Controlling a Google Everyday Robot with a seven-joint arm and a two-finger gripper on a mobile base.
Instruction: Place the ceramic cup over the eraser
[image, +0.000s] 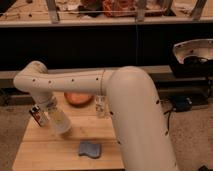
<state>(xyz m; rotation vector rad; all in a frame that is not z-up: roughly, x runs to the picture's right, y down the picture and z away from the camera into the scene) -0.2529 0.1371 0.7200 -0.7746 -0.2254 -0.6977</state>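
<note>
The pale ceramic cup (60, 122) stands by my gripper (53, 111) on the left part of the wooden table (45, 150). The gripper is part open near the cup's upper end. The eraser (37, 116), a small dark block with a white label and red marks, is just left of the cup near the table's left edge, close to it. My white arm reaches in from the lower right and hides the right side of the table.
An orange-brown bowl (77, 98) sits at the back of the table. A small clear glass bottle (100, 106) stands to its right. A blue rounded pad (90, 148) lies near the front. A dark shelf runs behind the table.
</note>
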